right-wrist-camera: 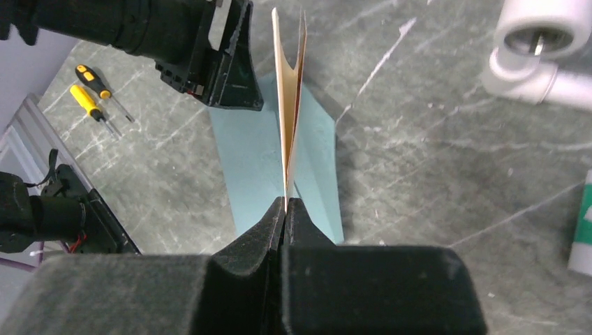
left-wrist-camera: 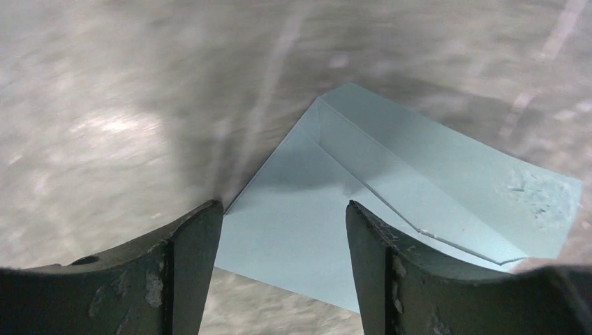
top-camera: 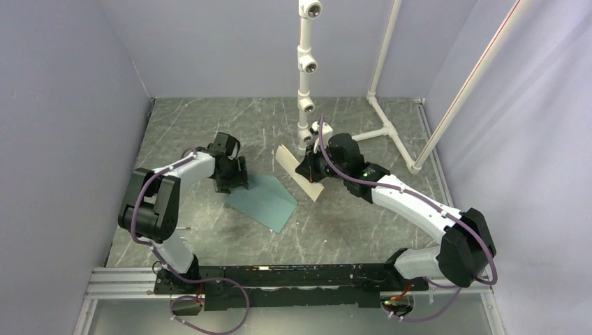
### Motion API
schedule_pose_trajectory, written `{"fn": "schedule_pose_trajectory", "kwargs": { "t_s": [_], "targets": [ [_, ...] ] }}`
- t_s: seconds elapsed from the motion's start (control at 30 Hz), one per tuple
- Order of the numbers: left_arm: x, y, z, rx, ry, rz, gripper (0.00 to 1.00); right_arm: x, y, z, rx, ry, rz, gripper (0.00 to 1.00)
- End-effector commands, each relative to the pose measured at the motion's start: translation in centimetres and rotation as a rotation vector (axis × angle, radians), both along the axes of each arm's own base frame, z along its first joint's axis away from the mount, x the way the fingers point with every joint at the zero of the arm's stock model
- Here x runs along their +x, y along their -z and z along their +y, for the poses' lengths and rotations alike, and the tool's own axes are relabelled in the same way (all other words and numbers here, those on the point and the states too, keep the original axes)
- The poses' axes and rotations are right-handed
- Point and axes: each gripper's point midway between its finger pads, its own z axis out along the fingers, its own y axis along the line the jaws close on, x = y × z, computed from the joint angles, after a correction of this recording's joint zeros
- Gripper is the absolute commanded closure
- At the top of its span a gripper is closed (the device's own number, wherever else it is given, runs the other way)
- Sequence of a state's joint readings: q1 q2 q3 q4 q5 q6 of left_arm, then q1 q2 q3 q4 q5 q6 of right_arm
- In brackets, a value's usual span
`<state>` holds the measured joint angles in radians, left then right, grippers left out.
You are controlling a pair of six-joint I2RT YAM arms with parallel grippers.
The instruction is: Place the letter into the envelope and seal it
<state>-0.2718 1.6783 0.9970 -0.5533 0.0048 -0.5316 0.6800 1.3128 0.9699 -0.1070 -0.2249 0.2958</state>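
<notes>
Me: Right up against the right wrist lens sits my right gripper [right-wrist-camera: 285,202], its jaws pressed together on the bottom edge of the letter [right-wrist-camera: 287,105]. The sheet stands on edge, bent into a narrow V, with its cream leaves spreading away from me.

You: And the envelope?

Me: It lies flat on the table [top-camera: 349,230] between my two arms, the teal envelope [top-camera: 264,199]. From the right wrist it shows underneath and beyond the letter, which I judge to be raised clear of it.

You: What is your other claw doing?

Me: My left gripper [left-wrist-camera: 285,209] hangs low over the envelope's edge on my left side, jaws well apart, nothing pinched between them. Through the gap I see a crease [left-wrist-camera: 363,174] running across the teal paper. Whether the flap is laid open or folded shut, I cannot tell.

You: So how far along are we?

Me: Hardly begun, I'd say. The letter is in hand and near the envelope, and that is all. It isn't inside, nor at the mouth. What's left: get the pocket open, slide the sheet in, fold the flap over and press it down.
</notes>
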Motion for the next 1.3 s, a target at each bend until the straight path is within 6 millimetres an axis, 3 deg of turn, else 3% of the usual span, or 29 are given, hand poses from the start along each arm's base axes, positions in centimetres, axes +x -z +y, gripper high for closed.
{"fn": "schedule_pose_trajectory", "kwargs": {
  "t_s": [0.0,0.1,0.2,0.37,0.53,0.7,0.87,0.97,1.17,1.27],
  "targets": [
    [1.4,-0.4,-5.0,-0.153,0.258,-0.112,0.31,0.5,-0.9,0.6,0.114,0.059,-0.008,1.00],
    [2.4,-1.2,-6.7,-0.210,0.323,-0.160,0.32,0.7,1.3,-0.1,0.082,0.113,0.037,1.00],
    [3.3,-1.8,-7.7,-0.228,0.355,-0.196,0.31,1.0,3.6,-2.0,0.011,0.218,0.070,1.00],
    [4.3,-2.8,-6.5,-0.149,0.268,-0.209,0.27,0.8,7.3,-5.1,-0.150,0.318,0.111,1.00],
    [3.8,-4.7,-5.2,-0.114,0.164,-0.242,0.22,-1.7,10.7,-5.1,-0.232,0.234,0.217,1.00],
    [2.0,-5.3,-5.0,-0.153,0.102,-0.231,0.21,-5.5,12.5,-3.3,-0.242,0.072,0.324,1.00],
    [0.4,-5.6,-4.8,-0.188,0.074,-0.225,0.21,-8.4,12.5,-1.9,-0.231,-0.032,0.399,1.00],
    [-0.2,-6.1,-4.8,-0.201,0.074,-0.234,0.22,-8.8,11.7,-2.0,-0.214,-0.021,0.412,1.00],
    [-1.0,-8.4,-5.2,-0.246,0.103,-0.271,0.21,-6.1,9.2,-5.0,-0.258,0.258,0.362,1.00],
    [-1.7,-10.3,-6.1,-0.319,0.120,-0.290,0.20,-5.2,5.8,-4.1,-0.142,0.278,0.303,1.00]
  ]
}}
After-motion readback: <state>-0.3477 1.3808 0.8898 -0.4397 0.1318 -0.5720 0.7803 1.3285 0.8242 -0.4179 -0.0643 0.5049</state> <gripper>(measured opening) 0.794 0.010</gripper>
